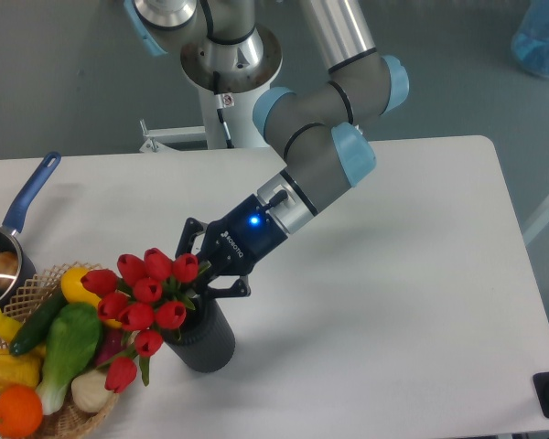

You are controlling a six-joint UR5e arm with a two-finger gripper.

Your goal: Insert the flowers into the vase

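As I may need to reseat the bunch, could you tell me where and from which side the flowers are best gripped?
Grip the flowers at the stem bundle just above the mouth of the vase, coming from the upper right, where the gripper now is. The red heads fan out to the left over the basket, so that side is crowded and soft; the stems are the narrow, firm part. Whether the fingers are closed cannot be told.

The single grey metal arm with pale blue joint caps (329,119) is reaching down from its round base at the desk's far edge, slanting toward the near left corner. Its black wrist section is showing a small blue light. The black two-finger end effector (201,265) is pointing down and to the left, its linkages spread on either side. The fingertips are lying behind what it is reaching into, so whether they are closed cannot be told.
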